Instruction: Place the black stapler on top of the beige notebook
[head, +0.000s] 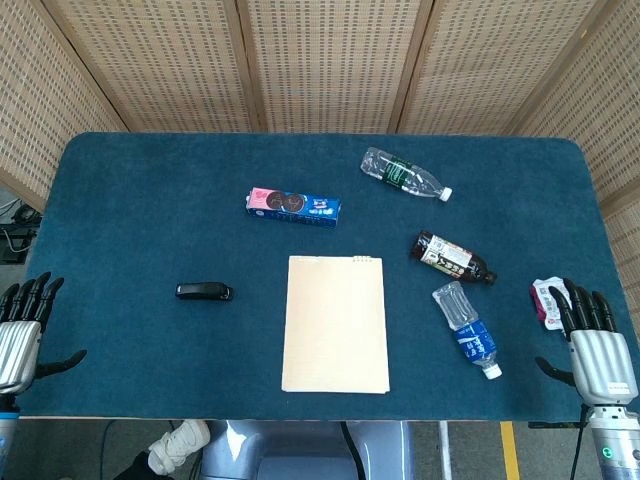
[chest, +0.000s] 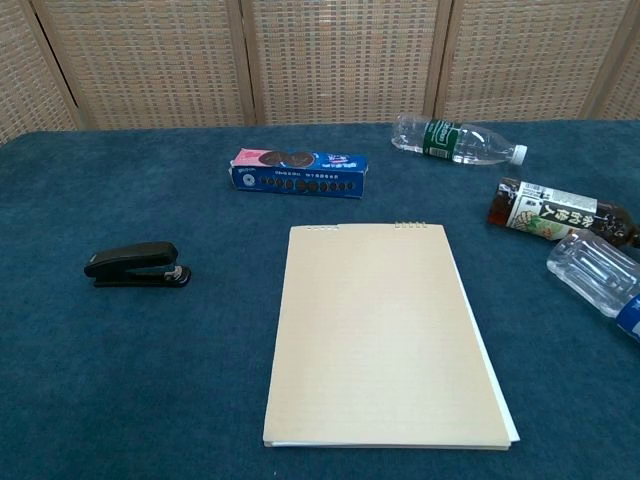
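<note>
— Ahead and inward of the left hand (head: 22, 335), which waits spread and holding nothing, lies the black stapler (head: 204, 291); the beige notebook (head: 335, 324) sits beyond it.
— Grip its sides, lift clear, set it mid-cover. The right hand (head: 597, 350), also spread, can stay put.

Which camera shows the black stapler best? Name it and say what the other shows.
The chest view: the black stapler appears large and side-on there, its hinged top and base distinct. The head view shows it from above as a small dark bar left of the beige notebook.
</note>
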